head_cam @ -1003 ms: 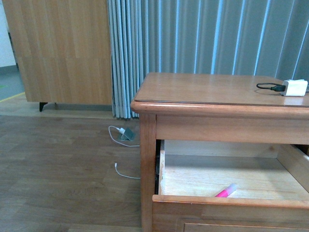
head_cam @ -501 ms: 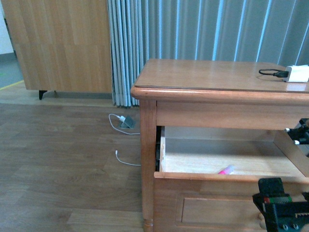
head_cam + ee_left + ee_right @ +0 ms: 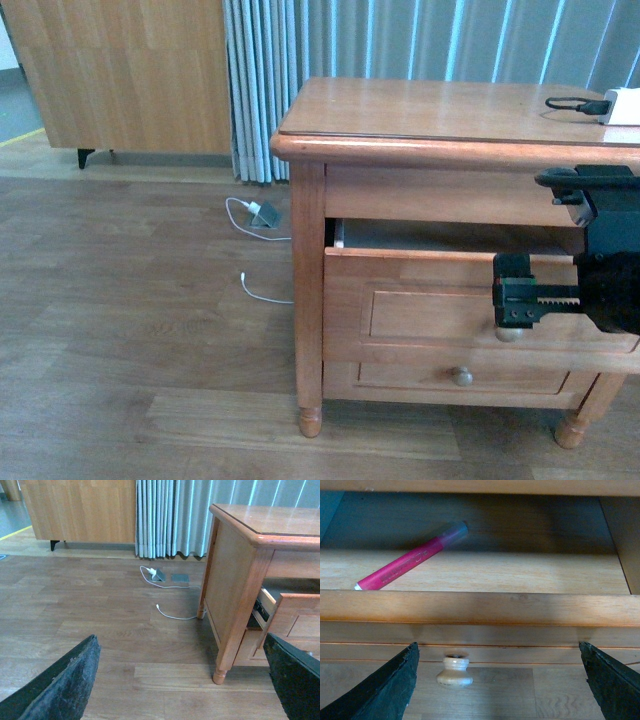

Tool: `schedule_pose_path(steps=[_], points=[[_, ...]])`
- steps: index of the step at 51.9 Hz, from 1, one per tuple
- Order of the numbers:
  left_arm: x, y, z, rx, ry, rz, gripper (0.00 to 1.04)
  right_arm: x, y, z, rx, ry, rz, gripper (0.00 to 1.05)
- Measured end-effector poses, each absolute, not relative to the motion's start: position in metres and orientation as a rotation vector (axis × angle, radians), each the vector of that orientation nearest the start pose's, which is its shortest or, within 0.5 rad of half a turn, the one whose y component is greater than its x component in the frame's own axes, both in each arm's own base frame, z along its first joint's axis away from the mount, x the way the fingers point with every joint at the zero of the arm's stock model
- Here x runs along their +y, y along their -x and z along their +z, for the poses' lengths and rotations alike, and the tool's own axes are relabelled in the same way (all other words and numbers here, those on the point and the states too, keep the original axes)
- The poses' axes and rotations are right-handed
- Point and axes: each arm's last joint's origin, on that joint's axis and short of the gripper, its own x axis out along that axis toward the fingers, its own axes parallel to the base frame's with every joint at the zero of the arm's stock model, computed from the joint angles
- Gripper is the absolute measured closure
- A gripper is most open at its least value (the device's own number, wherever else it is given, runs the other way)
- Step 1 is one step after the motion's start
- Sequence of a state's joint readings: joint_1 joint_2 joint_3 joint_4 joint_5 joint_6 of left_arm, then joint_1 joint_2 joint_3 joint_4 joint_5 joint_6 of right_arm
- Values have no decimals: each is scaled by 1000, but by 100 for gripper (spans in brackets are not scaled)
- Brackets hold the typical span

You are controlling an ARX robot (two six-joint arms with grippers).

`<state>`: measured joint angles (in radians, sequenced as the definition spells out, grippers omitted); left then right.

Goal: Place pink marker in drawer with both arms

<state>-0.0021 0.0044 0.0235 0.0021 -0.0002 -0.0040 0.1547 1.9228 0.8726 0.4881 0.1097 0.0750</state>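
The pink marker [image 3: 410, 560] lies slantwise on the pale floor of the drawer [image 3: 480, 607], which stands open; it shows only in the right wrist view. My right gripper [image 3: 500, 690] is open just outside the drawer's front panel, its fingers [image 3: 385, 690] spread wide, with the round pale knob [image 3: 454, 670] between them but nearer one finger and untouched. In the front view the right gripper [image 3: 522, 300] hangs before the drawer [image 3: 430, 300] front. My left gripper [image 3: 177, 685] is open and empty over the floor, to the left of the nightstand; the drawer [image 3: 295, 625] shows partly pulled out.
The nightstand [image 3: 440, 110] carries a white charger [image 3: 622, 105] with a black cable at its back right. A lower drawer with its own knob [image 3: 461, 376] sits beneath. White cables [image 3: 262, 292] lie on the wood floor by the curtain [image 3: 400, 40]. A wooden cabinet [image 3: 130, 75] stands far left.
In the front view the drawer has been pushed further in, so its inside and the marker no longer show there. My right arm has come up in front of the drawer panel.
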Motion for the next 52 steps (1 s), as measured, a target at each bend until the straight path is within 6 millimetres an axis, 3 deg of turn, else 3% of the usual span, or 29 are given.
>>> schedule_pose_path(steps=[20, 52], points=[[0, -96, 171, -21, 4, -2, 6, 58, -412, 104, 444, 15, -34, 8], [0, -96, 171, -21, 4, -2, 6, 51, -417, 99, 398, 39, -44, 8]])
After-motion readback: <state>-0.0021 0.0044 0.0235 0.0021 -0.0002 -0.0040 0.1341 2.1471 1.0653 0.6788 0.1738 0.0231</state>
